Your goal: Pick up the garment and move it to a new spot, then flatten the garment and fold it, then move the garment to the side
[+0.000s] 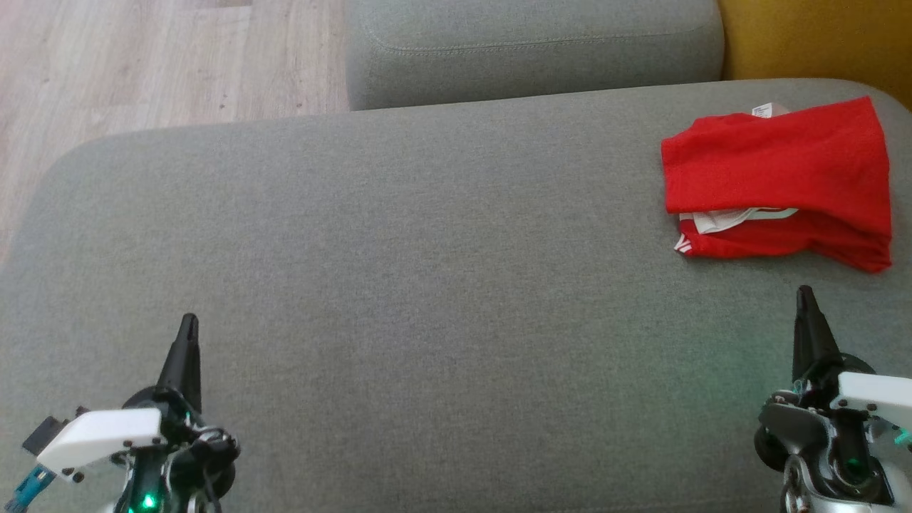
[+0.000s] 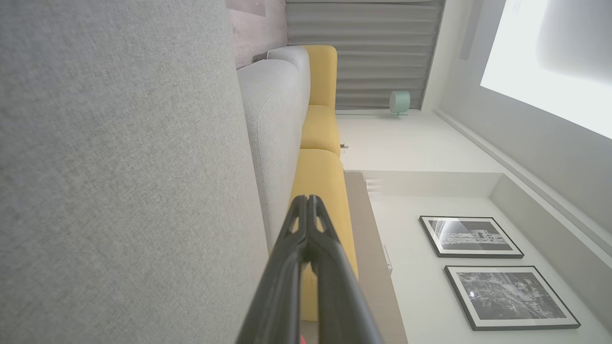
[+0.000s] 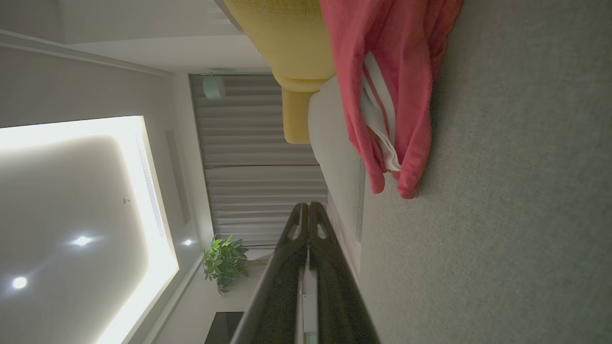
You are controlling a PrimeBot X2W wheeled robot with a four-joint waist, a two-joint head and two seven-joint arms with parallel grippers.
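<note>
The left gripper (image 1: 189,322) is seen pressed fully shut and empty, its two dark fingers meeting in a single point above the near left corner of the grey seat (image 1: 427,249). The right gripper (image 1: 805,292) is likewise closed tight with nothing in it, near the seat's near right corner. Both are pointed away from the robot towards the far edge, low over the fabric. In the wrist views each is shown rolled onto its side, so that the seat is seen as an upright wall beside the joined tips of the left gripper (image 2: 310,200) and the right gripper (image 3: 308,206).

Just beyond the right gripper, apart from it, the red garment (image 1: 776,178) is laid doubled over at the far right corner of the seat, close to the right edge. A small white label (image 1: 764,110) is turned out at its far edge; its print cannot be read. White stripes (image 1: 734,217) are exposed between the layers, and the same garment (image 3: 382,71) is caught in the right wrist view.

Behind the seat a grey back cushion (image 1: 534,50) and a yellow cushion (image 1: 812,35) are set, with wooden floor (image 1: 142,64) to the left. Two framed pictures (image 2: 471,236) and a potted plant (image 3: 224,263) are glimpsed in the room.
</note>
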